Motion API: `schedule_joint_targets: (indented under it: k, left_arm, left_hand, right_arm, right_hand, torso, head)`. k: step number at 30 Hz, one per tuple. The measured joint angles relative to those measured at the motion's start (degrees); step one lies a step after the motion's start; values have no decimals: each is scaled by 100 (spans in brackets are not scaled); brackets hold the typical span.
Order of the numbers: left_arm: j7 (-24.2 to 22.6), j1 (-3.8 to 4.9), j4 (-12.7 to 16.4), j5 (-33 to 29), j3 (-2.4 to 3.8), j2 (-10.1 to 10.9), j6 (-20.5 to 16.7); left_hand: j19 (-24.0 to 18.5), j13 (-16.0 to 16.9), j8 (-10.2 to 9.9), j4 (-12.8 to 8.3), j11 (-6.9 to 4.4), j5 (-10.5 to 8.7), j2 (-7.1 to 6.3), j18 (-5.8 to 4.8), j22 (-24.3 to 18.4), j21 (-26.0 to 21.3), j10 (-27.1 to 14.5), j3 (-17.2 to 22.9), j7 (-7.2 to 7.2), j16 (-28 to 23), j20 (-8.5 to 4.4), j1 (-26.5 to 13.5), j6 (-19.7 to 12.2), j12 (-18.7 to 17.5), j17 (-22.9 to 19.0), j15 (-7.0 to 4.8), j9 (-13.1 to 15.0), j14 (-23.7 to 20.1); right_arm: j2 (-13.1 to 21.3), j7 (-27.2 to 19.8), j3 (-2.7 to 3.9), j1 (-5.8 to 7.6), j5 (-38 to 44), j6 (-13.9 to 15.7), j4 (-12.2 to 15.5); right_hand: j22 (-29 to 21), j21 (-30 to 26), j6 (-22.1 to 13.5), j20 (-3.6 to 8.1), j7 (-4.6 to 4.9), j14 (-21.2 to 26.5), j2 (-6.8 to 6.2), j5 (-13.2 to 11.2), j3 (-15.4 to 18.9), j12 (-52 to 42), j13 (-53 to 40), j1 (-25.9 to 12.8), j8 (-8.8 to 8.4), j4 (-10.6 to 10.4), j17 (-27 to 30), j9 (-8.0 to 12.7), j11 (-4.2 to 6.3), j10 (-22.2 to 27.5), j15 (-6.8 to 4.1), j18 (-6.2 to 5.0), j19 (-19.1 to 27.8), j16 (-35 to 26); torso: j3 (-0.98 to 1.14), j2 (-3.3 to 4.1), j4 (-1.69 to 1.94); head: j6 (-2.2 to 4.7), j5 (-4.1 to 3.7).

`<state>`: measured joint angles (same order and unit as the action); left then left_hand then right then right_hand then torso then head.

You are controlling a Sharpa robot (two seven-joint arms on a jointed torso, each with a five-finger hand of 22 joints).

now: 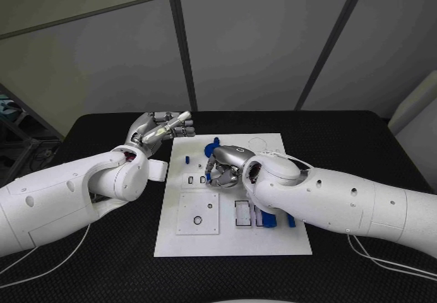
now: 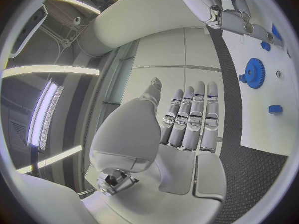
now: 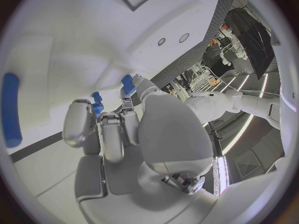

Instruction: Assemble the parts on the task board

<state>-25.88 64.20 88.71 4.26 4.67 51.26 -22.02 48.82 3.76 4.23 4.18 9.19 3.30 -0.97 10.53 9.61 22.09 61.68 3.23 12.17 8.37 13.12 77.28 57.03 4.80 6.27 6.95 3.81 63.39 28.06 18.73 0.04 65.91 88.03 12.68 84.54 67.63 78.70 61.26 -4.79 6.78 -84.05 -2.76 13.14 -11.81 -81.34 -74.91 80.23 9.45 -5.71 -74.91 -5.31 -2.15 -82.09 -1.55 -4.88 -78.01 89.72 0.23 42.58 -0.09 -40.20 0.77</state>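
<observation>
Beneath the curled fingers of the right hand, a blue part held between thumb and finger, small blue parts could be toppled on the task board, while the left hand hovers open beside it.

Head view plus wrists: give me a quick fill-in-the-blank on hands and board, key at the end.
1. The left hand holds nothing and hovers beside the task board's ____ edge.
2. The right hand is lowered over the ____.
3. The gear near the board's edge is coloured ____.

Missing words: left; task board; blue
</observation>
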Motion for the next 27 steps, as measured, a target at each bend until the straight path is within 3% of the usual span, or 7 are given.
schedule_joint_targets:
  k: [18,27]
  left_arm:
    - [0,0,-10,0,0,-4,5]
    - [0,0,-17,0,0,-6,6]
  left_hand:
    - [0,0,1,0,2,0,0,0,-4,0,-2,0,0,0,0,0,0,0,-1,0,0,0]
    - [0,0,2,16,22,0,0,0,-4,0,17,-16,15,1,0,0,15,0,2,0,0,0]
  right_arm:
    - [-68,-14,12,2,191,18,-134]
    - [-71,-20,15,4,236,-14,-151]
  right_hand:
    - [-28,0,-19,0,-14,0,-30,-1,7,84,0,-30,-22,-6,0,0,-21,90,0,0,0,0]
    - [-55,0,-96,0,56,0,-84,0,8,160,0,-85,-22,-6,1,23,-53,177,0,0,0,0]
  torso:
    - [4,0,-9]
    - [4,1,-9]
  head:
    - [-20,25]
    - [-35,26]
